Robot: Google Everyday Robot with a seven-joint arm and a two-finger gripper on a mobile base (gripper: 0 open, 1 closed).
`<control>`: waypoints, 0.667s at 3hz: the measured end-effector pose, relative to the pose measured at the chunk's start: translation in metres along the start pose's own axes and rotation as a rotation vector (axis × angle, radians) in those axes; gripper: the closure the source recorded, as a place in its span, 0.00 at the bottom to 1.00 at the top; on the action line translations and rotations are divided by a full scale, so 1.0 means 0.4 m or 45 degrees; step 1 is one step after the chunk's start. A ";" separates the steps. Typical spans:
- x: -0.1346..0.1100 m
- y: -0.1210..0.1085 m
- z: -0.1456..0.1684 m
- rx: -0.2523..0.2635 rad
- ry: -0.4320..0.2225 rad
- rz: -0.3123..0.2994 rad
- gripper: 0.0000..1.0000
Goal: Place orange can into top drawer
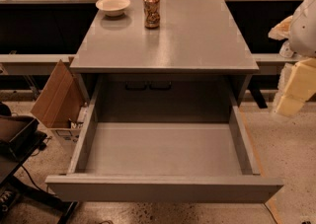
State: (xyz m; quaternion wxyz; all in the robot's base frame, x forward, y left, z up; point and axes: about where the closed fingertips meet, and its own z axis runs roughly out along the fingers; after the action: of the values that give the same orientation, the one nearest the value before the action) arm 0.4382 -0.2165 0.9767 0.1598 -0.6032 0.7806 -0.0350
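The orange can (pixel 151 10) is stood upright at the rear of the cabinet surface (pixel 197 40), just beside the bowl (pixel 113 5). The top drawer (pixel 163 149) is pulled out below, bare, ready to receive it. The gripper (pixel 295 87), apparently the pale shape at the right edge, is held well apart from the can; it is spread open.
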 end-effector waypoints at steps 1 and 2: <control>0.000 0.000 0.000 0.000 0.000 0.000 0.00; 0.004 -0.013 0.006 0.004 -0.046 0.041 0.00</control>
State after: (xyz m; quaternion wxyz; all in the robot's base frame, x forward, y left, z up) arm 0.4436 -0.2190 0.9753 0.1755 -0.5909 0.7871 -0.0229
